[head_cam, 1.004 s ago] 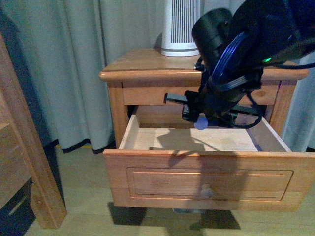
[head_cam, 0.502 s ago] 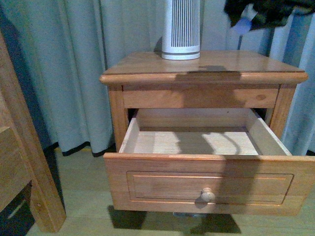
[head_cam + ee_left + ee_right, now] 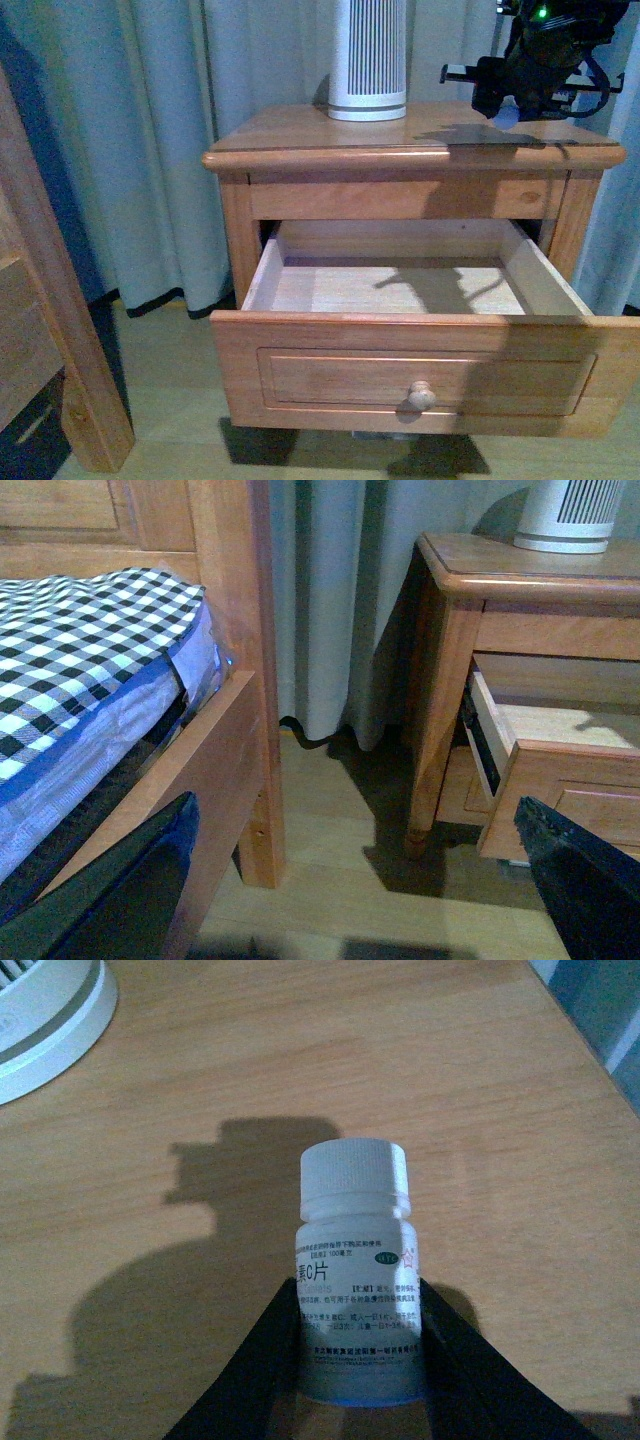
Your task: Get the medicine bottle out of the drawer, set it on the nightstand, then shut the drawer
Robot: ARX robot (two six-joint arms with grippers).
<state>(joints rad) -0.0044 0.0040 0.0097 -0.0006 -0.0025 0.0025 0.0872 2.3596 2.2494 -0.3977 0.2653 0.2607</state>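
**At the upper right of the front view: bottle pinched over the nightstand**

In the upper right corner of the front view, the right tool [image 3: 507,102] hangs over the right rear part of the nightstand [image 3: 300,130] top. It is pinching the medicine bottle [image 3: 507,116]. The right wrist view shows its two black fingers [image 3: 262,1370] pressed against the lower sides of the bottle, which is held on its side with its white ribbed cap to the rear and a printed label facing the camera. The bottle sits close over the glossy wood and throws a shadow beside it. Whether it touches the top cannot be told.

To the left of the tool, at the top centre of the front view, a white ribbed device [image 3: 367,60] stands on the rear of the nightstand, apart from the bottle.

Below the top, the drawer [image 3: 430,375] is pulled well out, its pale inside in view and its round knob [image 3: 421,396] low on the front panel.

A pale curtain [image 3: 150,130] hangs behind. A wooden bed frame [image 3: 50,330] fills the left edge.

The left tool [image 3: 350,880] is spread wide, with the floor between bed and nightstand showing between its dark fingers.
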